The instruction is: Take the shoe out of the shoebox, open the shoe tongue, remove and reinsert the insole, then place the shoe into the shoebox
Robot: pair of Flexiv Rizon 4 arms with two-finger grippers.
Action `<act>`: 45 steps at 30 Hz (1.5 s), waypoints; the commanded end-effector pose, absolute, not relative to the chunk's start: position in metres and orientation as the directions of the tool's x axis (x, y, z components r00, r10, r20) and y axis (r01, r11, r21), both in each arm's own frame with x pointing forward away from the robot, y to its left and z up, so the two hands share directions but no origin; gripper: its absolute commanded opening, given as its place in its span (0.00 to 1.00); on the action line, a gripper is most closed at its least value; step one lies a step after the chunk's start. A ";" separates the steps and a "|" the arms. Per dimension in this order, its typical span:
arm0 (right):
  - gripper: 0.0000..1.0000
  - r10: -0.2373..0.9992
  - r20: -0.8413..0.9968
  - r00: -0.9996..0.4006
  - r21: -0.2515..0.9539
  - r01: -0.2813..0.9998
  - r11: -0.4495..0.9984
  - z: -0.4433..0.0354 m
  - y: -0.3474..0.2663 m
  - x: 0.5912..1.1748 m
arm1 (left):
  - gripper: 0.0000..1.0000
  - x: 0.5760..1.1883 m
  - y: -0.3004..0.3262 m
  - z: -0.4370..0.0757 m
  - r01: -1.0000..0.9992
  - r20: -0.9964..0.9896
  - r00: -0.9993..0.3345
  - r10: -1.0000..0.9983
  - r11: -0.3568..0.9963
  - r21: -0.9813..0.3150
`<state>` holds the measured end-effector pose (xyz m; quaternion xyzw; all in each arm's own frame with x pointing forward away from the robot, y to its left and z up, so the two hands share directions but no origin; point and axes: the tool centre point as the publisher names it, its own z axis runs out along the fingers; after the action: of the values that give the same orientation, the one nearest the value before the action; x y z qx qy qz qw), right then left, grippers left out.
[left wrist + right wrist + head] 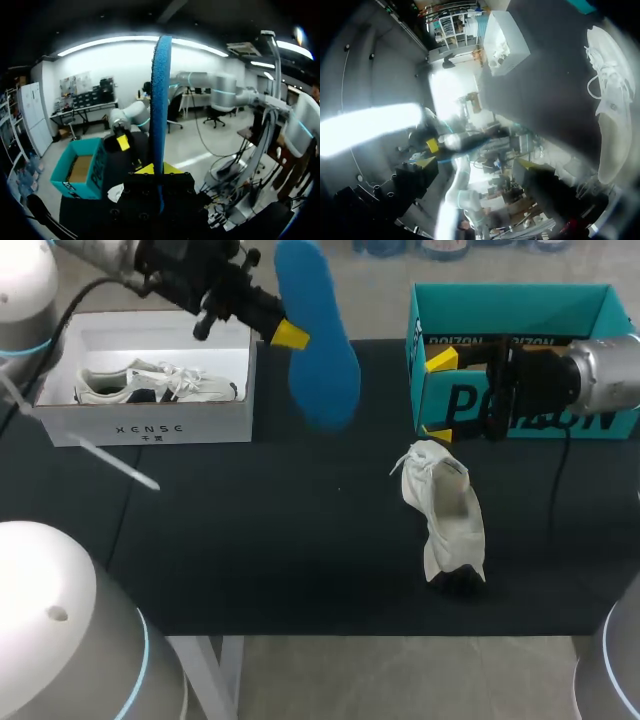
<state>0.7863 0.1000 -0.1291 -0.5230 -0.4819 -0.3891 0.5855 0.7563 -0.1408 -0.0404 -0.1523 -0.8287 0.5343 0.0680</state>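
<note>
Head view: the left gripper (290,335) is clamped on the side edge of the insole (322,340), about midway along it, high above the table (250,540). A side-edge grip may let the insole swing or slip. The right gripper (438,395), fingers apart, hangs in the air, clear of the shoebox (510,305) wall. The shoe (448,515) lies unheld with open table to its left.

Left wrist view: the insole (161,100) stands edge-on between the fingers.

Right wrist view: the shoe (610,115) may shift if pushed.
</note>
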 end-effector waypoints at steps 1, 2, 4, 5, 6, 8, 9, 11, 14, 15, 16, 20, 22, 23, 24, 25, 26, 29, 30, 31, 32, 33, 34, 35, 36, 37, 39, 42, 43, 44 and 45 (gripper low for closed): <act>1.00 0.050 0.971 0.232 -0.237 0.960 0.151 -0.129 0.100 0.786 | 0.00 0.714 -0.134 -0.074 0.359 -0.333 -0.933 0.133 0.346 -0.867; 1.00 0.050 0.971 0.232 -0.237 0.960 0.151 -0.129 0.100 0.786 | 0.00 0.713 -0.135 -0.077 0.375 -0.352 -0.927 0.130 0.346 -0.860; 1.00 0.050 0.971 0.232 -0.237 0.960 0.151 -0.129 0.100 0.786 | 0.00 0.713 -0.135 -0.077 0.375 -0.352 -0.927 0.130 0.346 -0.860; 1.00 0.050 0.971 0.232 -0.237 0.960 0.151 -0.129 0.100 0.786 | 0.00 0.713 -0.135 -0.077 0.375 -0.352 -0.927 0.130 0.346 -0.860; 1.00 0.050 0.971 0.232 -0.237 0.960 0.151 -0.129 0.100 0.786 | 0.00 0.713 -0.135 -0.077 0.375 -0.352 -0.927 0.130 0.346 -0.860; 1.00 0.050 0.971 0.232 -0.237 0.960 0.151 -0.129 0.100 0.786 | 0.00 0.713 -0.135 -0.077 0.375 -0.352 -0.927 0.130 0.346 -0.860; 1.00 0.050 0.971 0.232 -0.237 0.960 0.151 -0.129 0.100 0.786 | 0.00 0.713 -0.135 -0.077 0.375 -0.352 -0.927 0.130 0.346 -0.860; 1.00 0.050 0.971 0.232 -0.237 0.960 0.151 -0.129 0.100 0.786 | 0.00 0.713 -0.135 -0.077 0.375 -0.352 -0.927 0.130 0.346 -0.860; 1.00 0.050 0.971 0.232 -0.237 0.960 0.151 -0.129 0.100 0.786 | 0.00 0.713 -0.135 -0.077 0.375 -0.352 -0.927 0.130 0.346 -0.860; 1.00 0.050 0.971 0.232 -0.237 0.960 0.151 -0.129 0.100 0.786 | 0.00 0.713 -0.135 -0.077 0.375 -0.352 -0.927 0.130 0.346 -0.860; 1.00 0.050 0.971 0.232 -0.237 0.960 0.151 -0.129 0.100 0.786 | 0.00 0.713 -0.135 -0.077 0.375 -0.352 -0.927 0.130 0.346 -0.860; 1.00 0.050 0.971 0.232 -0.237 0.960 0.151 -0.129 0.100 0.786 | 0.00 0.713 -0.135 -0.077 0.375 -0.352 -0.927 0.130 0.346 -0.860; 1.00 0.050 0.971 0.232 -0.237 0.960 0.151 -0.129 0.100 0.786 | 0.00 0.713 -0.135 -0.077 0.375 -0.352 -0.927 0.130 0.346 -0.860; 1.00 0.050 0.971 0.232 -0.237 0.960 0.151 -0.129 0.100 0.786 | 0.00 0.713 -0.135 -0.077 0.375 -0.352 -0.927 0.130 0.346 -0.860; 1.00 0.050 0.971 0.232 -0.237 0.960 0.151 -0.129 0.100 0.786 | 0.00 0.713 -0.135 -0.077 0.375 -0.352 -0.927 0.130 0.346 -0.860; 1.00 0.050 0.971 0.232 -0.237 0.960 0.151 -0.129 0.100 0.786 | 0.00 0.713 -0.135 -0.077 0.375 -0.352 -0.927 0.130 0.346 -0.860; 1.00 0.050 0.971 0.232 -0.237 0.960 0.151 -0.129 0.100 0.786 | 0.00 0.713 -0.135 -0.077 0.375 -0.352 -0.927 0.130 0.346 -0.860; 1.00 0.050 0.971 0.232 -0.237 0.960 0.151 -0.129 0.100 0.786 | 0.00 0.713 -0.135 -0.077 0.375 -0.352 -0.927 0.130 0.346 -0.860; 1.00 0.050 0.971 0.232 -0.237 0.960 0.151 -0.129 0.100 0.786 | 0.00 0.713 -0.135 -0.077 0.375 -0.352 -0.927 0.130 0.346 -0.860; 1.00 0.050 0.971 0.232 -0.237 0.960 0.151 -0.129 0.100 0.786 | 0.00 0.713 -0.135 -0.077 0.375 -0.352 -0.927 0.130 0.346 -0.860; 1.00 0.050 0.971 0.232 -0.237 0.960 0.151 -0.129 0.100 0.786 | 0.00 0.713 -0.135 -0.077 0.375 -0.352 -0.927 0.130 0.346 -0.860; 1.00 0.050 0.971 0.232 -0.237 0.960 0.151 -0.129 0.100 0.786 | 0.00 0.713 -0.144 -0.064 0.470 -0.459 -0.882 0.110 0.285 -0.835; 1.00 0.050 0.971 0.232 -0.237 0.960 0.151 -0.129 0.100 0.786 | 0.00 0.709 -0.151 -0.054 0.538 -0.527 -0.842 0.115 0.245 -0.807; 1.00 0.050 0.971 0.232 -0.237 0.960 0.151 -0.129 0.100 0.786 | 0.00 0.707 -0.156 -0.049 0.614 -0.599 -0.788 0.146 0.260 -0.745; 1.00 0.050 0.971 0.232 -0.237 0.960 0.151 -0.129 0.100 0.786 | 0.00 0.705 -0.159 -0.046 0.693 -0.675 -0.717 0.174 0.282 -0.663; 1.00 0.050 0.971 0.232 -0.237 0.960 0.151 -0.129 0.100 0.786 | 0.00 0.701 -0.163 -0.045 0.742 -0.717 -0.666 0.204 0.276 -0.611; 1.00 0.050 0.971 0.232 -0.237 0.960 0.151 -0.129 0.100 0.786 | 0.00 0.697 -0.163 -0.047 0.820 -0.801 -0.559 0.212 0.283 -0.498; 1.00 0.050 0.971 0.232 -0.237 0.960 0.151 -0.129 0.100 0.786 | 0.00 0.696 -0.160 -0.058 0.873 -0.862 -0.458 0.218 0.295 -0.389; 1.00 0.050 0.971 0.232 -0.237 0.960 0.151 -0.129 0.100 0.786 | 0.00 0.695 -0.160 -0.062 0.885 -0.871 -0.432 0.235 0.298 -0.358; 1.00 0.050 0.971 0.232 -0.237 0.960 0.151 -0.129 0.100 0.786 | 0.00 0.693 -0.160 -0.066 0.892 -0.882 -0.414 0.225 0.292 -0.344; 1.00 0.050 0.971 0.232 -0.237 0.960 0.151 -0.129 0.100 0.786 | 0.00 0.691 -0.159 -0.068 0.898 -0.892 -0.398 0.214 0.290 -0.331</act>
<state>0.7861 0.0999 -0.1292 -0.5230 -0.4820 -0.3892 0.5854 0.7017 -0.1647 -0.0559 -0.2859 -0.7761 0.5116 -0.2329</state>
